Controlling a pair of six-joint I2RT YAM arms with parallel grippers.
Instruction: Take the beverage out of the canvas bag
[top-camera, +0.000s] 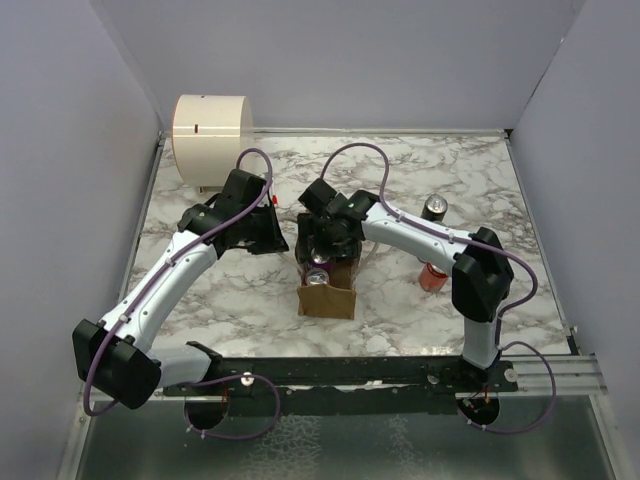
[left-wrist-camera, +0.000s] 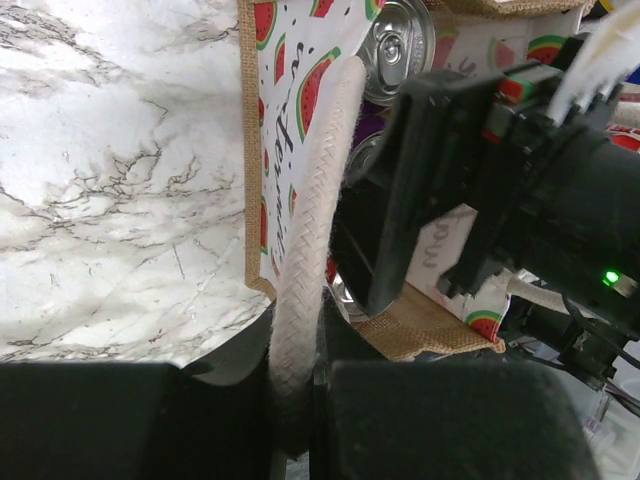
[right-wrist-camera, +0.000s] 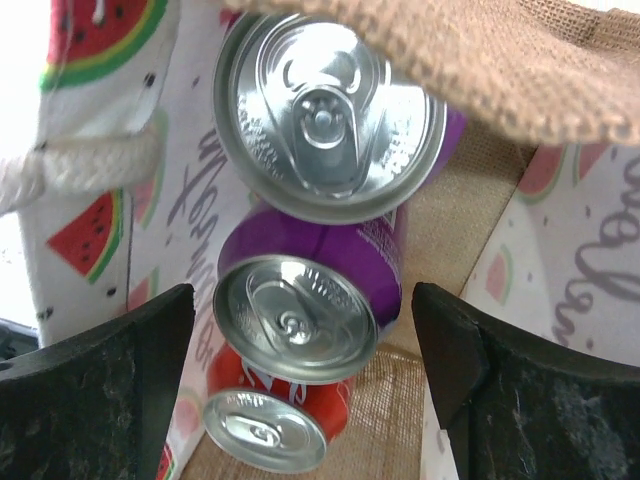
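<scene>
The canvas bag (top-camera: 328, 297) stands open mid-table, tan with watermelon prints (left-wrist-camera: 288, 60). Inside it are three beverage cans: a silver-topped purple can (right-wrist-camera: 330, 120), a second purple can (right-wrist-camera: 300, 315) and a red can (right-wrist-camera: 275, 425). My left gripper (left-wrist-camera: 298, 400) is shut on the bag's white rope handle (left-wrist-camera: 312, 220), at the bag's left side (top-camera: 283, 236). Over the bag's mouth (top-camera: 326, 240) my right gripper (right-wrist-camera: 302, 300) hangs open. Its fingers (right-wrist-camera: 110, 390) flank the middle purple can without touching it.
A cream cylindrical container (top-camera: 210, 130) stands at the back left. To the right of the bag, a dark can (top-camera: 434, 208) and a red can (top-camera: 432, 276) stand on the marble table (top-camera: 230, 300). Grey walls close three sides.
</scene>
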